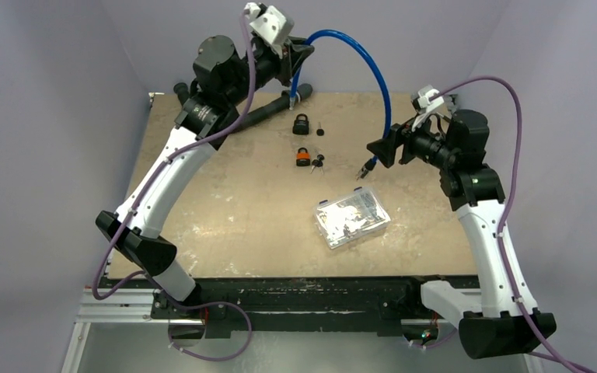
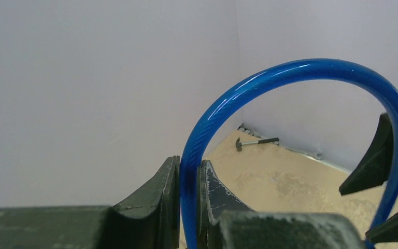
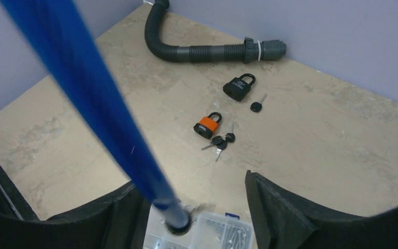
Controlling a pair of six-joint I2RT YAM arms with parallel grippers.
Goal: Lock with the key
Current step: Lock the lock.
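Top external view: along the near edge a black rail (image 1: 303, 291) is seen, with both arm bases bolted to it. Beyond it the beige tabletop (image 1: 233, 202) is spread, scuffed and blotched with pale marks. A clear plastic box (image 1: 351, 219) of small metal parts is set right of centre. Further in, the right gripper (image 3: 189, 181) is held above the tabletop with its jaws released and standing apart. One end of the blue cable lock (image 2: 311, 67) is hung between them, unclamped. An orange padlock (image 3: 207, 126) is laid near the middle, with a bunch of keys (image 3: 218, 141) just beside it. Behind these a black padlock (image 3: 238, 88) is laid, with a single key (image 3: 256, 105) close by. A grey corrugated hose (image 3: 202, 52) is stretched along the far edge. High above that edge the jaws of the left gripper (image 2: 189, 174) are clenched on the cable lock, which is arched between the arms. The space is enclosed by plain lavender walls (image 1: 47, 116).
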